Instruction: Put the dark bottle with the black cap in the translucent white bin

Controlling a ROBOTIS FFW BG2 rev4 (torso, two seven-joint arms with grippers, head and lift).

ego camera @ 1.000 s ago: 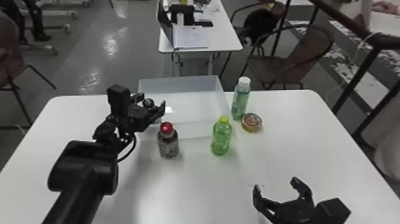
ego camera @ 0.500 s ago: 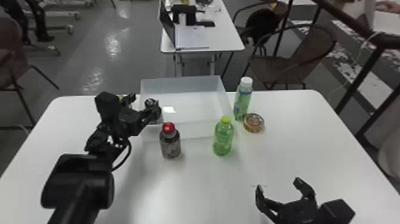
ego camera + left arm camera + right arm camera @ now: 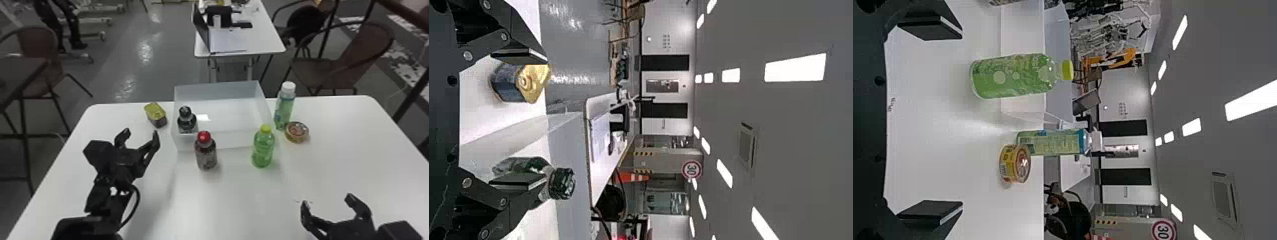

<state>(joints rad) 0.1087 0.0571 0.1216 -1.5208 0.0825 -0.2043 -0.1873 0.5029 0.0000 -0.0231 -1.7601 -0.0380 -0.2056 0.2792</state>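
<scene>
In the head view the dark bottle with the black cap [image 3: 187, 120] stands upright inside the translucent white bin [image 3: 223, 141], at its left end. My left gripper [image 3: 140, 131] is open, left of the bin and apart from the bottle. The left wrist view shows my left gripper [image 3: 519, 117] with its fingers spread and the dark bottle's black cap [image 3: 562, 183] beyond one of them. My right gripper [image 3: 327, 199] is parked open at the table's near right; in the right wrist view, the right gripper [image 3: 930, 122] holds nothing.
A red-capped bottle [image 3: 206, 153] and a green bottle [image 3: 263, 148] stand in front of the bin. Right of it are a white-capped bottle [image 3: 284, 107] and a round tin [image 3: 297, 131]. A yellow-topped can [image 3: 155, 115] sits left of the bin.
My left gripper has drawn back leftward and nearer from the bin's left end, leaving the dark bottle standing inside and uncovering the yellow-topped can. The right arm has kept still.
</scene>
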